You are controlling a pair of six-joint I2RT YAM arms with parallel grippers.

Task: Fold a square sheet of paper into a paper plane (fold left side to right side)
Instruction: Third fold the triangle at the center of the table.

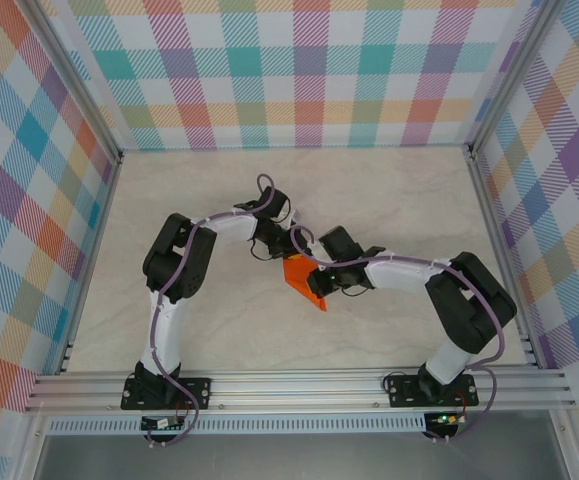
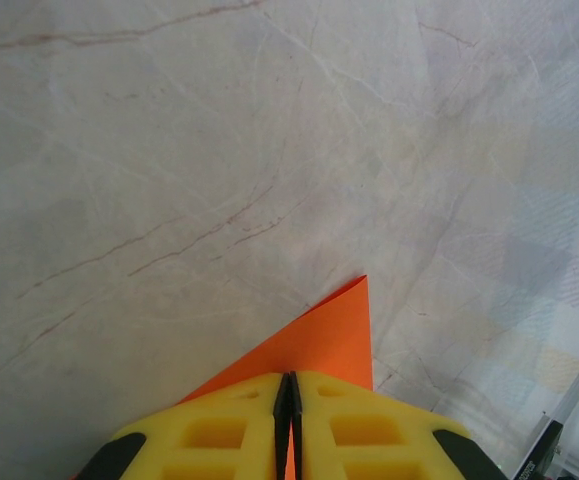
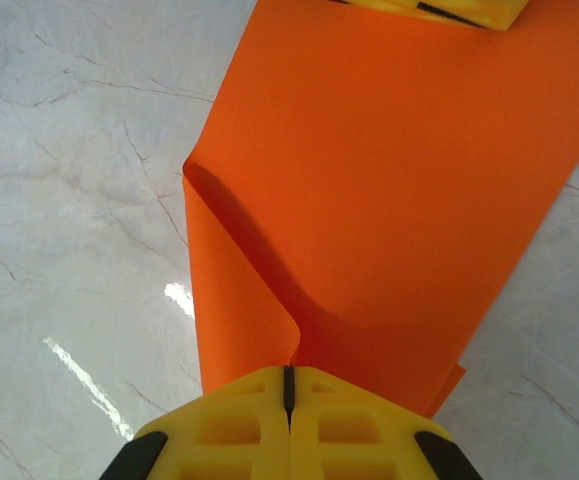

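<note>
Both clamp the square sheet of paper [image 3: 389,180]: left pincer [image 2: 289,400], right pincer [image 3: 289,385]. Right wrist view shows its curled flap.

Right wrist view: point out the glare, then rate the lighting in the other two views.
Right wrist: white glare streaks on the table left of the sheet of paper, whose curl shades itself. Left wrist: even light, a faint plaid reflection at right. Top external: flat light, sharp, only faint shadows.

Bright orange paper sheet [image 1: 304,283], half-curled
</note>
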